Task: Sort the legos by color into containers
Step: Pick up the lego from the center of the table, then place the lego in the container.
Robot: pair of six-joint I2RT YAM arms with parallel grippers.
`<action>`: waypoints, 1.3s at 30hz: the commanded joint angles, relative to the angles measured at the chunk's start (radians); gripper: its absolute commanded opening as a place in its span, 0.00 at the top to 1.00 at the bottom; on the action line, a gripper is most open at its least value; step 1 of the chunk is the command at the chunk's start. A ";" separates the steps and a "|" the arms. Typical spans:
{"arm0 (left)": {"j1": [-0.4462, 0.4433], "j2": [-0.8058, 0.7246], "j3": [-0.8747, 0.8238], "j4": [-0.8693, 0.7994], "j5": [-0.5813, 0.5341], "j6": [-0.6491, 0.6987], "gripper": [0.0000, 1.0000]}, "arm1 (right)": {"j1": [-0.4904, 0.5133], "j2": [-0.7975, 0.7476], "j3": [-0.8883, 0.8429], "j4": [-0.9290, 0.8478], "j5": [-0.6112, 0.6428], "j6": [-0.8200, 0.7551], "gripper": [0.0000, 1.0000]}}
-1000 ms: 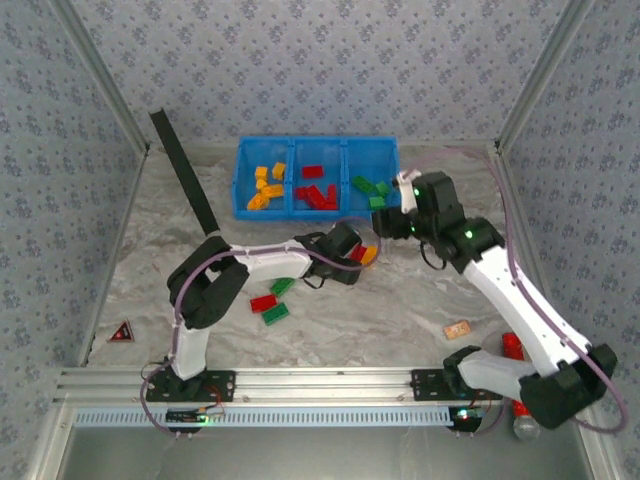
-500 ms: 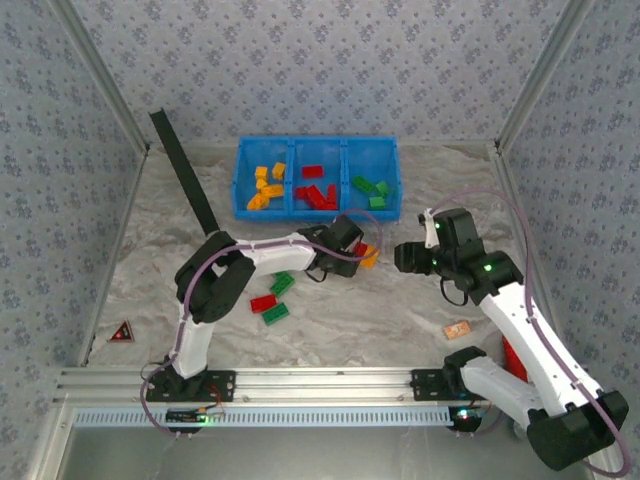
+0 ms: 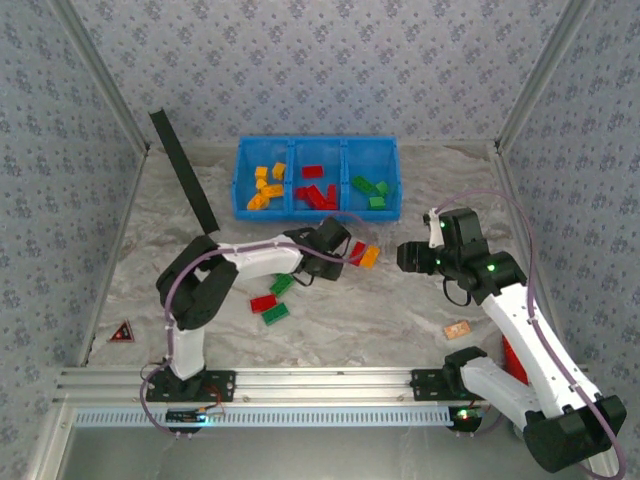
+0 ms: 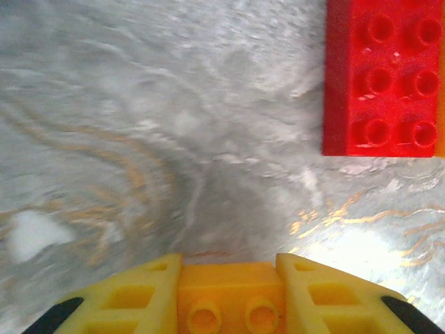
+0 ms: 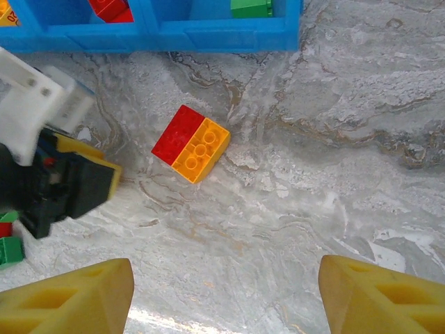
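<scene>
My left gripper point(image 4: 228, 268) is shut on an orange-yellow lego point(image 4: 229, 296), studs facing the camera, low over the table. From above, the left gripper point(image 3: 341, 247) sits just left of a red lego point(image 3: 357, 251) and an orange lego point(image 3: 369, 257) lying side by side; the red lego point(image 4: 382, 76) is ahead to the right. My right gripper point(image 5: 226, 292) is open and empty, hovering to the right of that red and orange pair point(image 5: 191, 142). The blue bin point(image 3: 318, 213) holds orange-yellow legos point(image 3: 264, 187), red legos point(image 3: 318, 190) and green legos point(image 3: 370, 190), one colour per compartment.
One red lego point(image 3: 263, 302) and two green legos point(image 3: 282, 285) point(image 3: 275, 313) lie near the left arm. A tan block point(image 3: 457, 329) and a red cylinder point(image 3: 512, 350) sit by the right arm's base. A black strip point(image 3: 183, 170) leans at the left wall.
My left gripper closed on an orange-yellow lego and drew back slightly to the left. My right arm pulled away from the bin's green compartment toward the near right.
</scene>
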 commanded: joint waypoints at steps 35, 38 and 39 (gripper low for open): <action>0.535 0.214 0.513 -0.103 0.023 0.198 0.69 | 0.155 0.268 -0.039 0.215 -0.075 0.088 0.28; 0.546 0.244 0.529 -0.109 0.045 0.189 0.69 | 0.291 0.290 -0.018 0.242 -0.080 -0.021 0.28; 0.549 0.255 0.535 -0.112 0.053 0.187 0.69 | 0.345 0.296 -0.007 0.250 -0.077 -0.088 0.29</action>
